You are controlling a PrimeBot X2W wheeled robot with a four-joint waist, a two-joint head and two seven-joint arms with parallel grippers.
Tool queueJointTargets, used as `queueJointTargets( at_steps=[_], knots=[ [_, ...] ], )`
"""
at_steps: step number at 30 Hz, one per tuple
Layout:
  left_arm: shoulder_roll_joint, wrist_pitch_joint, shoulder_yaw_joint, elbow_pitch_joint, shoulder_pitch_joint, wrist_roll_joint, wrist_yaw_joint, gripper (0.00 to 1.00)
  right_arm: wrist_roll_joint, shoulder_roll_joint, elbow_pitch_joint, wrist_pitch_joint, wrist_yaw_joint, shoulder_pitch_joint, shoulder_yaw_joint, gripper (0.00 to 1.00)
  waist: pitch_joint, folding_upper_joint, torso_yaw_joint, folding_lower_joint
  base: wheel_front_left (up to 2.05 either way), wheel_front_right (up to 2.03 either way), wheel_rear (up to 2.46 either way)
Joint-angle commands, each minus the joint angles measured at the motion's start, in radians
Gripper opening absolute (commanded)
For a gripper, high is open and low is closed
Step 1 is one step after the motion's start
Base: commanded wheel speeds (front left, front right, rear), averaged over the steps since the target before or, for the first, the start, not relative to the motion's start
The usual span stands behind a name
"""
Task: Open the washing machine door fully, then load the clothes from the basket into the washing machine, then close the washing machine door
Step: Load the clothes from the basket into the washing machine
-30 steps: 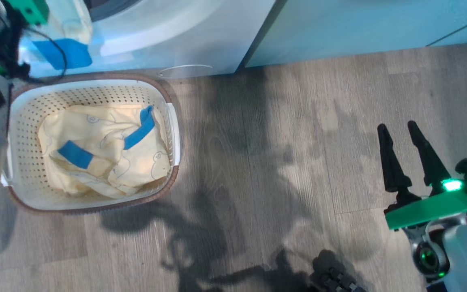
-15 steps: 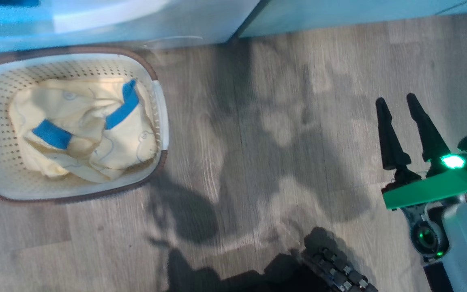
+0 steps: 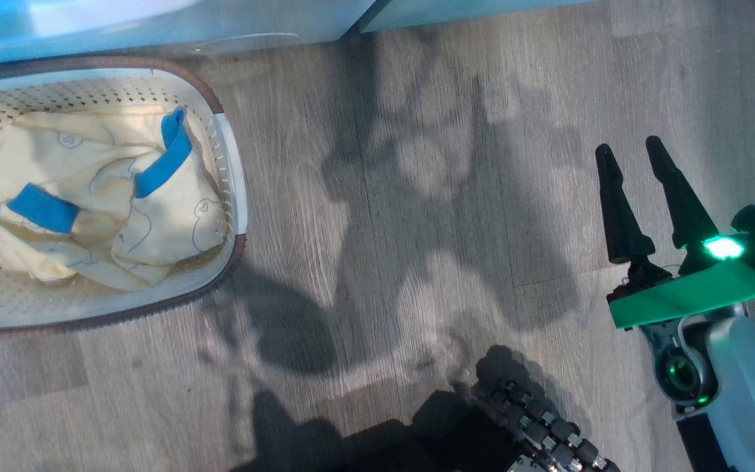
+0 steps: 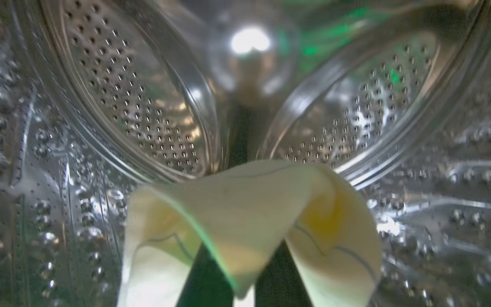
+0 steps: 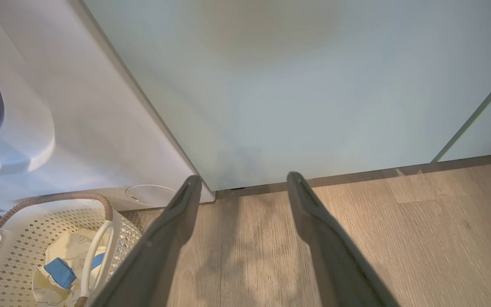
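Where it sits, the basket (image 3: pixel 89 92) lies lengthwise along the washer (image 3: pixel 220 26).

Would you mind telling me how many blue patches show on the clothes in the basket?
2 in the head view: one patch at the left of the clothes, one patch toward the basket's right rim. Folds may hide more.

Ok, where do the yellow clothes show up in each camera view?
Head view: clothes at the left, piled in the basket.
Left wrist view: one pale yellow piece at bottom centre, inside the drum.
Right wrist view: lower left corner, in the basket.
Shared landmark: the washing machine: white front in head and right wrist views, steel drum in left wrist.
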Motion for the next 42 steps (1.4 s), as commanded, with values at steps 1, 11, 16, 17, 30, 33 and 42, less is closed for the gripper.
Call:
queueJointTargets(
  at_steps=[1, 11, 16, 17, 30, 33, 42],
  knots=[
    [0.035, -0.029, 0.014, -0.021, -0.047, -0.004, -0.001, 0.0, 0.008, -0.005, -0.022, -0.01, -0.003, 0.007, 0.012, 1.0, 0.003, 0.0, -0.001, -0.0001, 0.0, 0.0, 0.0],
    [0.031, -0.065, 0.045, -0.037, -0.063, -0.018, -0.012, 0.0, 0.01, 0.004, -0.018, -0.01, -0.003, -0.004, 0.018, 1.0, 0.016, 0.0, -0.002, -0.0001, 0.0, 0.0, 0.0],
    [0.039, -0.065, 0.058, -0.031, -0.047, -0.016, -0.019, 0.0, 0.012, 0.006, -0.018, -0.01, -0.003, -0.007, 0.019, 1.0, 0.024, 0.0, -0.006, -0.0001, 0.0, 0.0, 0.0],
    [0.042, -0.065, 0.06, -0.02, -0.046, -0.015, -0.02, 0.0, 0.012, 0.006, -0.017, -0.01, -0.003, -0.008, 0.02, 1.0, 0.025, 0.0, -0.007, -0.0001, 0.0, 0.0, 0.0],
    [0.038, -0.005, 0.008, 0.191, -0.088, -0.004, -0.078, 1.0, 0.011, 0.007, -0.013, -0.01, -0.003, -0.01, 0.018, 1.0, 0.02, 0.0, -0.007, -0.0001, 0.0, 0.0, 0.0],
    [0.028, 0.034, -0.002, 0.209, -0.076, -0.006, -0.086, 1.0, 0.01, 0.004, -0.01, -0.01, -0.003, -0.006, 0.016, 1.0, 0.005, 0.0, -0.002, -0.0001, 0.0, 0.0, 0.0],
    [0.001, 0.148, -0.028, 0.228, 0.009, -0.021, -0.109, 1.0, 0.003, -0.006, -0.005, -0.01, -0.003, 0.022, 0.003, 1.0, -0.078, 0.0, 0.02, -0.0001, 0.0, 0.0, 0.0]
  ],
)
